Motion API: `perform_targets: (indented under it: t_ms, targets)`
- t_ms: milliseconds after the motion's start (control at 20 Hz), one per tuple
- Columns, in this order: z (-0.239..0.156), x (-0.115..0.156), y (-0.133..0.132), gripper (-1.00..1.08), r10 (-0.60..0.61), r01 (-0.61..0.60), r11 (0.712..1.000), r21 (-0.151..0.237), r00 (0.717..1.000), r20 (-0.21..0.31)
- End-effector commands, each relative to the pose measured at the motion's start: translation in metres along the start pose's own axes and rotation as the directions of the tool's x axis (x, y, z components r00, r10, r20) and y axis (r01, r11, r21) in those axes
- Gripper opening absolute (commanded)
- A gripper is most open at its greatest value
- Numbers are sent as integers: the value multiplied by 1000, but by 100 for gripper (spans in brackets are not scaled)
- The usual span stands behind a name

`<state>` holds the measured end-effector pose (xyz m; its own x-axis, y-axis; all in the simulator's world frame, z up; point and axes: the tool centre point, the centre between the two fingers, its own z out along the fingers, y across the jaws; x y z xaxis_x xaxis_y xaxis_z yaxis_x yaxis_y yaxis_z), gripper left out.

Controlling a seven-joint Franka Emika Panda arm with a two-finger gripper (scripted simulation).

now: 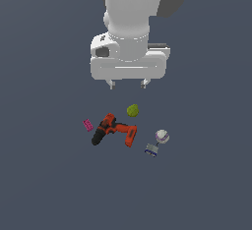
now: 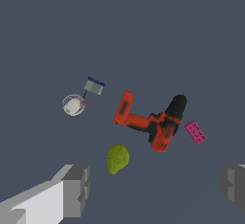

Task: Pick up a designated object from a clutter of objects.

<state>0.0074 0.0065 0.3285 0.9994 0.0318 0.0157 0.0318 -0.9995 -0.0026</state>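
The arm is seen in the exterior view hanging from the top of the frame, its white wrist and hand pointed straight down over the dark grey floor (image 1: 44,185). The gripper (image 1: 128,84) is held well above the clutter, with nothing touched. Its two short fingertips are spread far apart, both set inward from the ends of the hand's bar; in the wrist view the grey fingers (image 2: 76,189) are seen at opposite edges of the picture with a wide gap between them, and nothing is held.

The red-orange power drill (image 1: 112,129) is laid on its side on the floor, below the gripper and slightly toward the exterior view's left. Its body's long axis is set on a diagonal: the black chuck tip is pointed toward the lower part of the exterior view's left, while the handle is run toward the exterior view's right and is ended by the wide battery base.

The yellow-green ball (image 1: 132,110) is found just beside the drill's body, between it and the gripper's side of the scene. The pink block (image 1: 88,125) is placed near the drill on the exterior view's left, apart from it. The white-purple ball (image 1: 162,136) and the small grey-blue piece (image 1: 151,150) are set close together beyond the battery base, on the exterior view's right.
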Motion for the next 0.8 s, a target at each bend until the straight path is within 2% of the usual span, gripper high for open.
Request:
perform_targets:
  t_ms: [0,350,750]
  targets:
    - [0,0,0,68,0,0,1000,0,1000,0]
    - [4,1,-6,68,-13,13,1000,-15,1000,5]
    - [17,7,0,68,12,-12,1000,-4,1000,2]
